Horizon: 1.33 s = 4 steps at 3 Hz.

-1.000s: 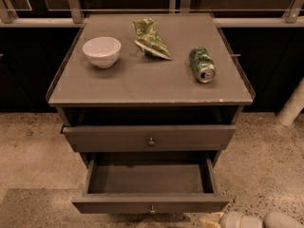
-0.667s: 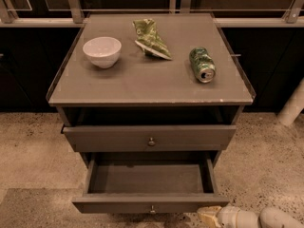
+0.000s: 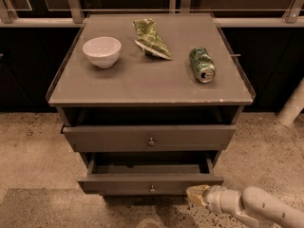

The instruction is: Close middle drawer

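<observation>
The middle drawer (image 3: 123,184) stands partly pulled out, under the top drawer (image 3: 114,137), which is slightly out too. The gripper (image 3: 196,194) sits low, below the front right corner of the surface (image 3: 142,87), at the right end of the middle drawer's front. I cannot tell how far it is open. On the surface, a white bowl (image 3: 101,51) stands near the left edge, a green bag (image 3: 151,38) near the back edge and a green can (image 3: 202,64) towards the right edge.
</observation>
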{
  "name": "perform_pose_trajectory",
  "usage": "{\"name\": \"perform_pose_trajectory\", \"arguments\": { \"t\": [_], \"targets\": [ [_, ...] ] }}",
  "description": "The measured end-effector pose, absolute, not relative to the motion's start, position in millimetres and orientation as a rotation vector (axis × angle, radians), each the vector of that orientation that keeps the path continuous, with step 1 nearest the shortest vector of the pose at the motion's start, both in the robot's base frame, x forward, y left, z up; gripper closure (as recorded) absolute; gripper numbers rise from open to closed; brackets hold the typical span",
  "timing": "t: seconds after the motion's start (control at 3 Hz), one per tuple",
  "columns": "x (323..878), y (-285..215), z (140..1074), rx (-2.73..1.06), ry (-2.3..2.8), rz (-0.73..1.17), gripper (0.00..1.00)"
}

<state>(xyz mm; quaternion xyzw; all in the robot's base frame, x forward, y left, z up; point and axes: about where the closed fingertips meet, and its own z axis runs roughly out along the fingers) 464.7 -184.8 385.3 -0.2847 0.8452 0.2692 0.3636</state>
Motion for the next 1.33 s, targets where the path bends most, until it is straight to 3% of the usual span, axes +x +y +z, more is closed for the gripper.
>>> {"name": "perform_pose_trajectory", "arguments": {
  "t": [1.33],
  "targets": [
    [527.6, -182.9, 361.2, -0.767, 2.153, 0.62, 1.0]
  ]
}}
